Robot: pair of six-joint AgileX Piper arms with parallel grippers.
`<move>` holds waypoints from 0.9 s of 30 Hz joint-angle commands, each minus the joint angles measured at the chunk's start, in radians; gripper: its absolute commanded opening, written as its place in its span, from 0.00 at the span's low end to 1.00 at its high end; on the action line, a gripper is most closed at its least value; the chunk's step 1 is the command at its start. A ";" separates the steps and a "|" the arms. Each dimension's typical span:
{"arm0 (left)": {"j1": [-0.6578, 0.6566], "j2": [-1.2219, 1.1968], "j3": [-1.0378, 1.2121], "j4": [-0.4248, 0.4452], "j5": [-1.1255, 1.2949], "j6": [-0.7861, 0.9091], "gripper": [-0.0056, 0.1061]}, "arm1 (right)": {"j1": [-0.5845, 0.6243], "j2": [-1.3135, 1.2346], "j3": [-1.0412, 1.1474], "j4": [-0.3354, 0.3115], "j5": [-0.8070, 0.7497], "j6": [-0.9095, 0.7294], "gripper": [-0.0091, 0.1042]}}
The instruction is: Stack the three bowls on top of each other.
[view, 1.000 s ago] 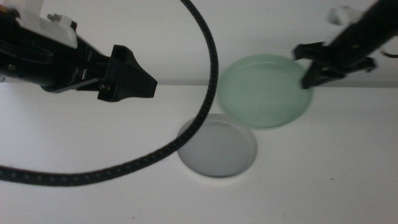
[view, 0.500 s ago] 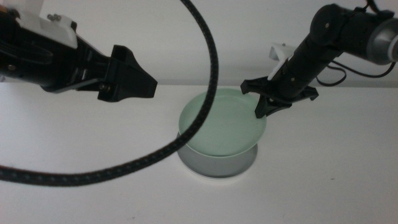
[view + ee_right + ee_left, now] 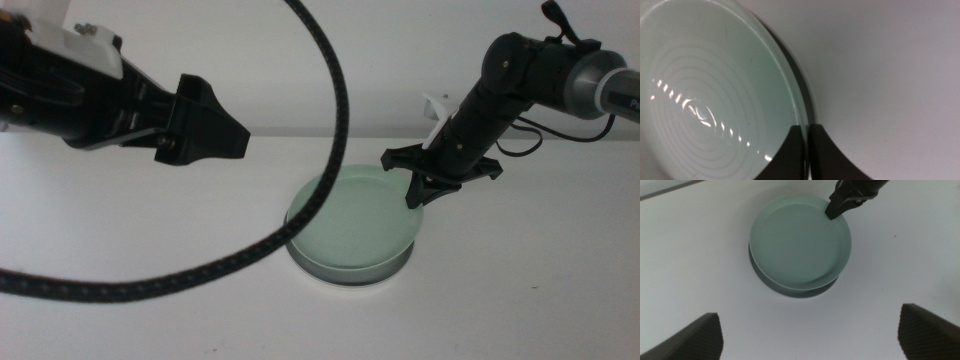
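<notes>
The pale green bowl [image 3: 355,220] lies on top of the grey bowl [image 3: 350,271] at the table's middle, slightly offset. A thin white edge [image 3: 335,284] shows under the grey bowl at the front; the white bowl is otherwise hidden. My right gripper [image 3: 415,195] comes in from the right and is shut on the green bowl's far right rim [image 3: 802,117]. The stack also shows in the left wrist view, green bowl [image 3: 797,240] over grey bowl [image 3: 790,289], with the right gripper [image 3: 832,211] at the rim. My left gripper [image 3: 235,135] hangs open and empty high at the left.
A thick black braided cable [image 3: 335,110] loops across the middle view in front of the stack. The white table [image 3: 520,290] ends at a back edge against a pale wall.
My right gripper has carried the green bowl from the back right down and left onto the grey bowl. The left arm has not moved.
</notes>
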 commanded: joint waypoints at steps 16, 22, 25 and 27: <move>-0.001 -0.002 0.003 -0.002 0.003 -0.008 0.89 | 0.033 0.000 -0.006 -0.011 -0.038 -0.020 0.23; -0.001 -0.002 0.003 -0.002 0.005 -0.008 0.89 | 0.033 -0.004 -0.006 -0.009 -0.040 -0.039 0.67; -0.001 -0.002 0.003 -0.002 0.005 -0.008 0.89 | 0.030 -0.031 -0.018 -0.003 -0.019 -0.052 0.86; -0.001 -0.002 0.003 -0.002 0.005 -0.008 0.89 | 0.017 -0.067 -0.038 -0.003 0.025 -0.074 0.90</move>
